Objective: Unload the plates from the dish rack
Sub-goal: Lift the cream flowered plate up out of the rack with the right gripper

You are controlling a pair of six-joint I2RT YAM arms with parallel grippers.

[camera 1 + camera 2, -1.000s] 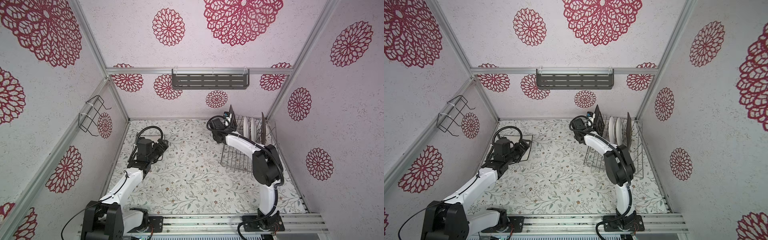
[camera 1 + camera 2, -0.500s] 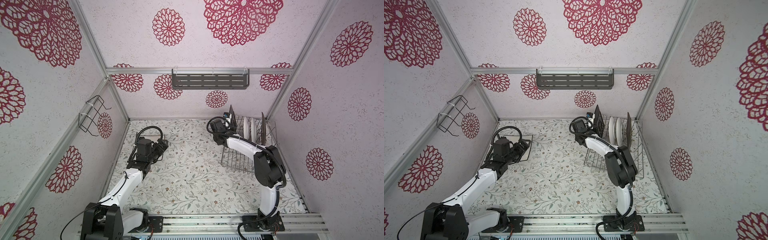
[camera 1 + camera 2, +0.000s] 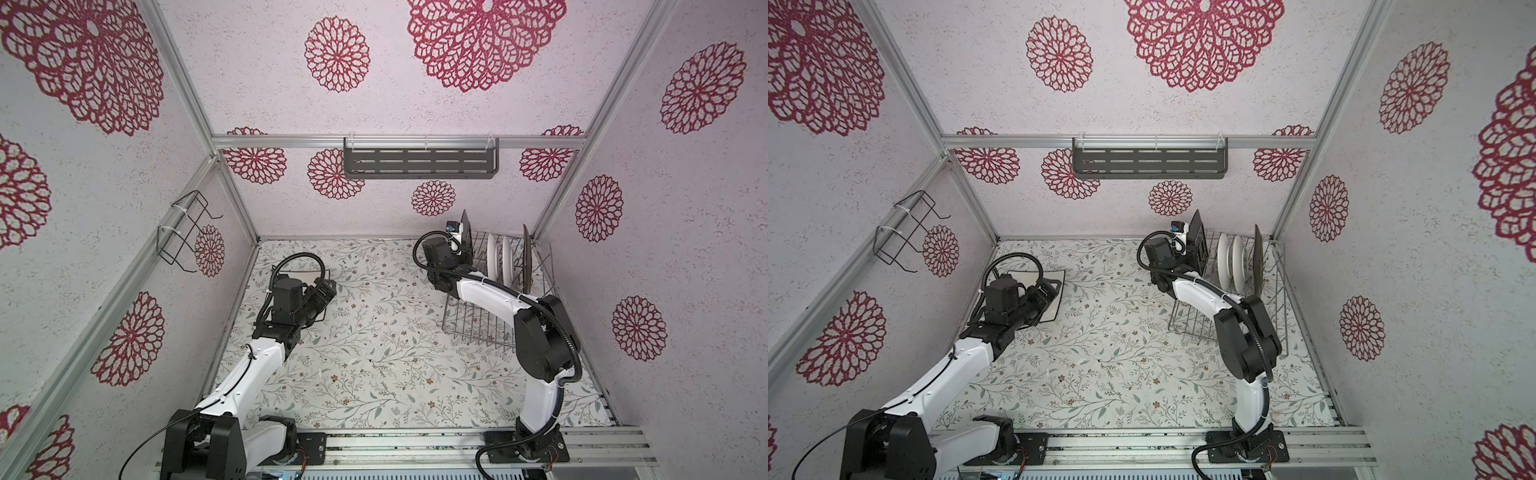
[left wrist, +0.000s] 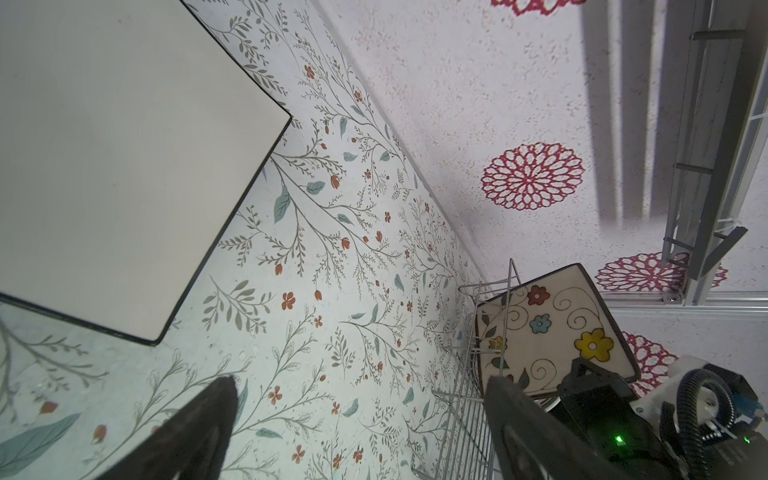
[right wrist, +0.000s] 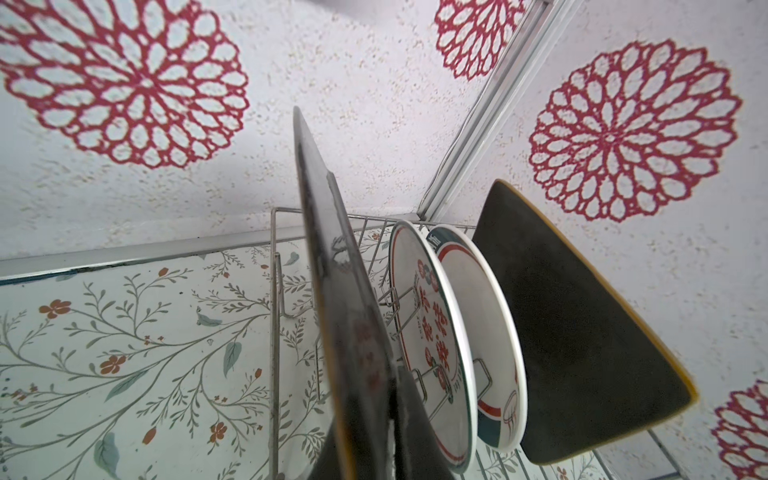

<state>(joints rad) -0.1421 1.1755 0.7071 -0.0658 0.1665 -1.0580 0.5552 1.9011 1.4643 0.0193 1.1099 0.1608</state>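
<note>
Floral-print tabletop is shown boxed in by rosette-papered walls, with the dish rack set in its far right corner. A cream flowered plate (dark on its back) is held on edge by the right gripper, pinched tight at the rack's end nearer mid-table. To the right of it, two round plates and a black square plate are slotted upright. A white square plate is laid flat at far left, just beside the left gripper, whose jaws are spread wide and empty.
</note>
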